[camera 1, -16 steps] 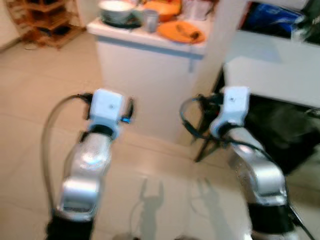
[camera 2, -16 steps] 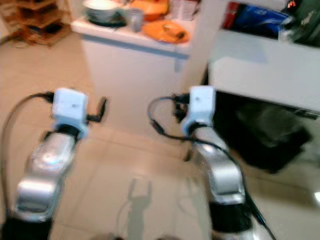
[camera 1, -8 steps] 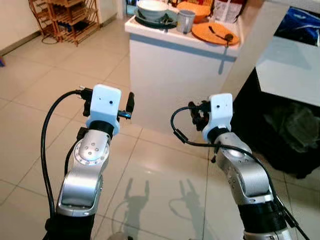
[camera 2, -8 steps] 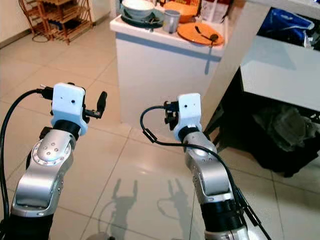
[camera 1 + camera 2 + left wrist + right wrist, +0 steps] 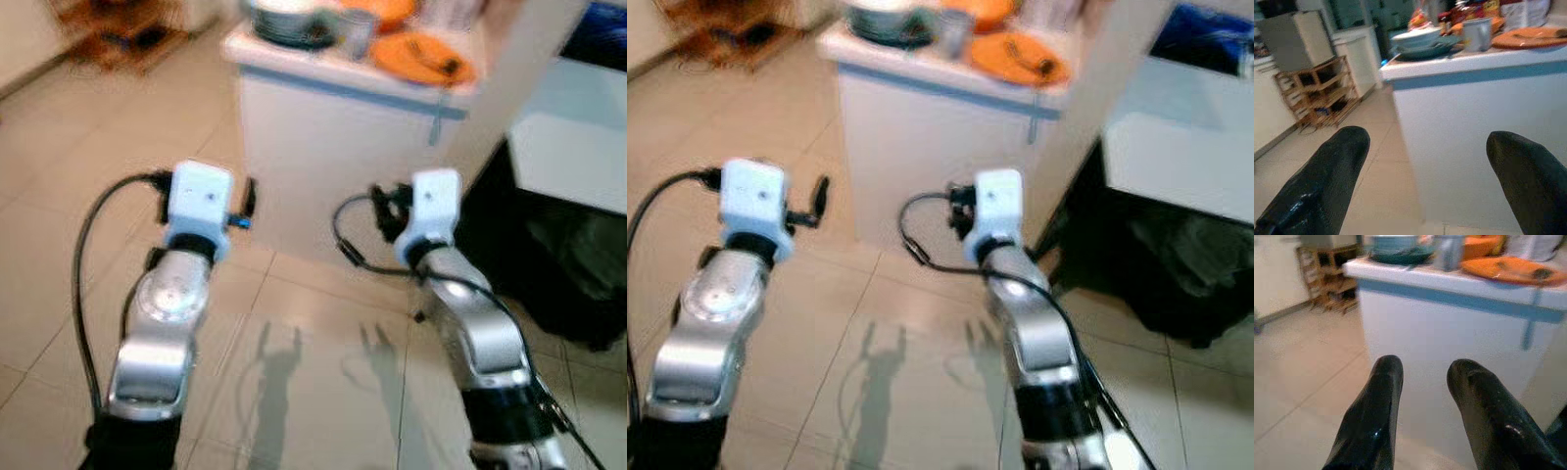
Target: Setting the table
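Ahead of the robot stands a white counter [image 5: 333, 127] with a blue stripe, and on its top are an orange plate [image 5: 423, 59] with cutlery, a grey cup [image 5: 1477, 34] and a bowl [image 5: 1415, 38] on a dark plate. Both arms are raised before it over the tiled floor [image 5: 59, 196], apart from the counter. The left gripper [image 5: 1425, 161] has its fingers spread wide and holds nothing; the right gripper [image 5: 1422, 382] has only a narrow gap between its fingers, also with nothing inside.

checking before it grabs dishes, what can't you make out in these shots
- Orange plate: head views are motion-blurred, so the cutlery on it is unclear there.
- Bowl: seen from the side in the left wrist view, its rim hides any contents.
- Packets behind the grey cup: cut off by the picture's top edge.
- Wooden rack: too blurred in the head views to read its shelves.
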Available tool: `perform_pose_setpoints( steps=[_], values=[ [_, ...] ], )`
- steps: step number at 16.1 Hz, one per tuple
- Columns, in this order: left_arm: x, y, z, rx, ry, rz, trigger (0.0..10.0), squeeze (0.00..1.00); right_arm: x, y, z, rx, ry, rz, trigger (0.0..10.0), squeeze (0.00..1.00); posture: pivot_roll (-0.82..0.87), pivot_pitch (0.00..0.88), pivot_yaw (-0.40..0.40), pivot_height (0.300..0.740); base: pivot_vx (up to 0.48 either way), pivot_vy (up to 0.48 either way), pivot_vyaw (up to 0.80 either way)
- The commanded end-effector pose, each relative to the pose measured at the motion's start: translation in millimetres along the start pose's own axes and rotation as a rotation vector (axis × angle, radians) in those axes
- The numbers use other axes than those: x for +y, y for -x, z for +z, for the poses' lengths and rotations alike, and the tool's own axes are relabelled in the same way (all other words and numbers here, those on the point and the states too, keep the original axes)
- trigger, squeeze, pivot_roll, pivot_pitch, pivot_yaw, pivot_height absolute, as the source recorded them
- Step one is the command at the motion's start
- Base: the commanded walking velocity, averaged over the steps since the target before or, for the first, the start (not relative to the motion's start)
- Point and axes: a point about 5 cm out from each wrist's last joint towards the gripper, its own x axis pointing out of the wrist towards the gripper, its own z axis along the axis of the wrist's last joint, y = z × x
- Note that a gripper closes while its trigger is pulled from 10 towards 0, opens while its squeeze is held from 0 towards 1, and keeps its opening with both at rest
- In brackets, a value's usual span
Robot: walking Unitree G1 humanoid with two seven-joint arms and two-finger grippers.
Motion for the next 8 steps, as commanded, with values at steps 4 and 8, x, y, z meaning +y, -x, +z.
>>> perform_pose_setpoints(
  steps=[4,8],
  values=[
    [-10.2,-1.6,1.7,0.0,0.032,-0.041,10.0,0.0,-15.4,1.3,0.1,-0.004,-0.103,-0.033,10.0,1.0,0.04,0.062,-0.074,0.74,0.419,0.0,0.0],
    [-9.5,-2.4,1.5,0.006,0.057,-0.044,10.0,1.0,-15.8,-0.3,4.0,-0.016,-0.069,-0.042,10.0,1.0,0.04,0.059,-0.074,0.74,0.417,0.0,0.0]
  ],
)
